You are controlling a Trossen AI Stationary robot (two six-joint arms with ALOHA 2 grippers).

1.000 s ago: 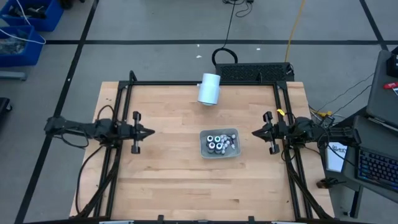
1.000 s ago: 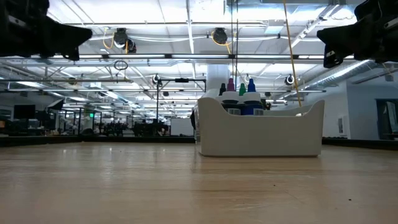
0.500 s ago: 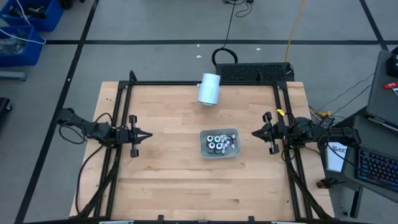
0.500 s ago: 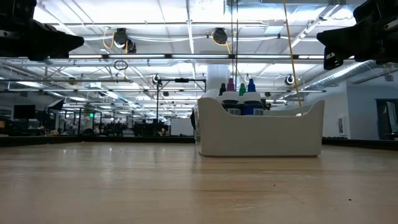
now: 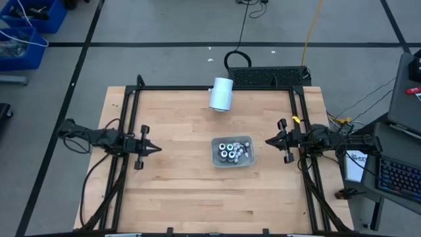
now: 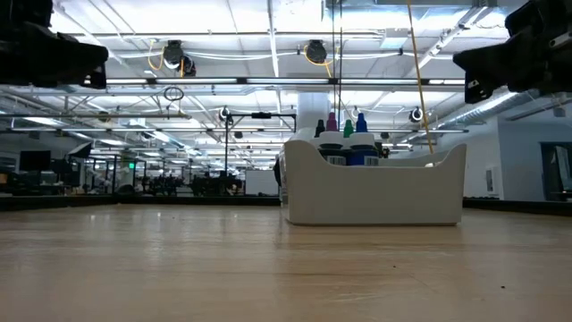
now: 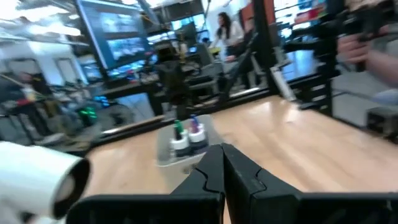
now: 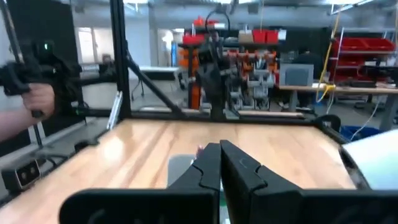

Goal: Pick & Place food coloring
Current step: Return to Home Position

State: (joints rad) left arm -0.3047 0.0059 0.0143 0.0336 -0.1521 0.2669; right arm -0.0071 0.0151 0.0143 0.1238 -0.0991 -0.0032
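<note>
1. The left hand [image 5: 156, 149], fingers pressed together, has moved slightly nearer, over the surface [image 5: 184, 191].
2. The right hand [image 5: 268, 140], also pressed together, stays right.
3. The food coloring [image 5: 230, 151] lies in the grey tray [image 5: 214, 160], unmoved.

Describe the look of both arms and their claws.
Both arms are slim, black and jointed. The left claw and right claw each taper to a point from a short crossbar, T-like from above; close up, the fingers are dark angular wedges. Black cables loop behind the left arm.
</note>
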